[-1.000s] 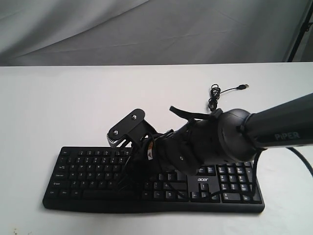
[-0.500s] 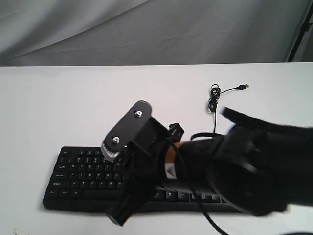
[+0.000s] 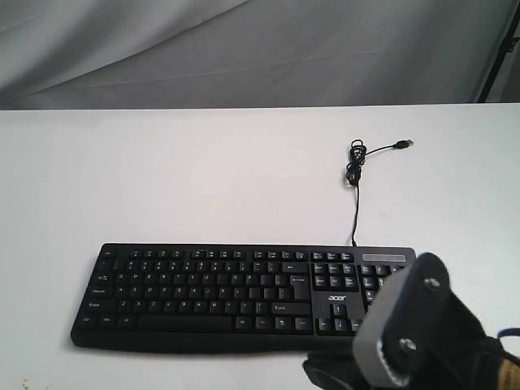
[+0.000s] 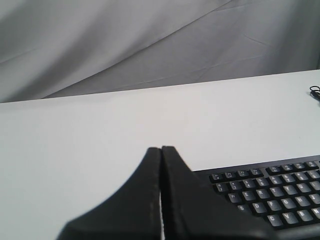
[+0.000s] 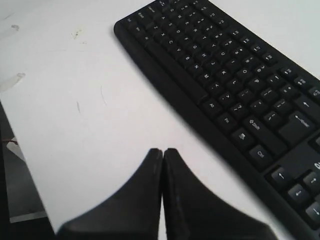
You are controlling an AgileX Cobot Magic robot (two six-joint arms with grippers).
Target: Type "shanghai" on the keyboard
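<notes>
The black keyboard point(image 3: 203, 292) lies flat near the front of the white table point(image 3: 203, 179), much of its number pad hidden behind my right arm. Its thin cable point(image 3: 355, 195) runs back to a loose USB plug point(image 3: 402, 145). My right arm point(image 3: 414, 341) shows only at the lower right corner of the exterior view, in front of the number pad. In the right wrist view my right gripper point(image 5: 163, 150) is shut and empty, over bare table beside the keyboard point(image 5: 225, 85). My left gripper point(image 4: 161, 148) is shut and empty too, off the corner of the keyboard point(image 4: 270, 192), and hidden from the exterior view.
A grey cloth backdrop point(image 3: 244, 49) hangs behind the table. The table's near edge point(image 5: 30, 200) drops to a dark gap in the right wrist view. A dark stand leg point(image 3: 500, 49) leans at the far right.
My right arm has pulled back from above the middle of the keyboard to the lower right corner in front of it. The middle keys it covered now show.
</notes>
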